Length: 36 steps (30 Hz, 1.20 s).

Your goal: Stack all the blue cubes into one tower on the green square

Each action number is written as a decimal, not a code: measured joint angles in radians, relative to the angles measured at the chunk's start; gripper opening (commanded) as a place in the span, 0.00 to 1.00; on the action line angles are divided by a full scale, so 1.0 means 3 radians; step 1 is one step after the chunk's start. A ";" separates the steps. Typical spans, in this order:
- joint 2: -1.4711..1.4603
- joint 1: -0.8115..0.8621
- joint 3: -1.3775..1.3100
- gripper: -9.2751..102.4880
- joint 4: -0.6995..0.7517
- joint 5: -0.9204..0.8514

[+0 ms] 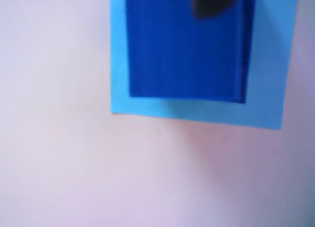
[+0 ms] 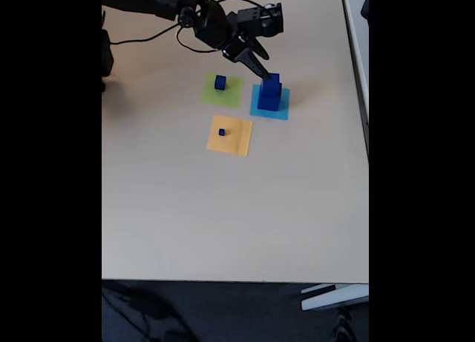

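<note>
In the fixed view the blue cubes are spread over three paper sheets. A small cube (image 2: 220, 81) sits on the green square (image 2: 223, 96). A tiny cube (image 2: 221, 132) lies on the orange-yellow square (image 2: 231, 138). A tall dark-blue stack (image 2: 269, 93) stands on the cyan square (image 2: 276, 110). My gripper (image 2: 261, 70) reaches down at the stack's top left. The wrist view shows a big blue cube (image 1: 187, 49) on the cyan paper (image 1: 118, 64), blurred and very close, with one black fingertip (image 1: 211, 3) over its upper edge. The jaws stand part open.
The beige table (image 2: 223, 208) stretches wide toward the near edge in the fixed view. The arm and its cables (image 2: 171, 8) cross the top left. A table edge with a white object (image 2: 355, 30) runs along the right.
</note>
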 measured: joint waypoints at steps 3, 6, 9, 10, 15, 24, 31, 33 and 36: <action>0.0005 0.0026 0.0051 0.36 0.0000 0.0000; 0.0000 0.0046 0.0153 0.34 0.0010 0.0072; 0.0000 0.0066 0.0215 0.34 0.0077 0.0087; 0.0000 0.0072 0.0251 0.34 0.0102 0.0092; 0.0005 0.0138 0.0409 0.34 0.0133 0.0087; 0.0005 0.0256 0.0593 0.32 0.0159 -0.0143; 0.0005 0.0317 0.0695 0.32 0.0194 -0.0383; 0.0005 0.0363 0.0731 0.33 0.0199 -0.0455; 0.0005 0.0450 0.0798 0.33 0.0220 -0.0547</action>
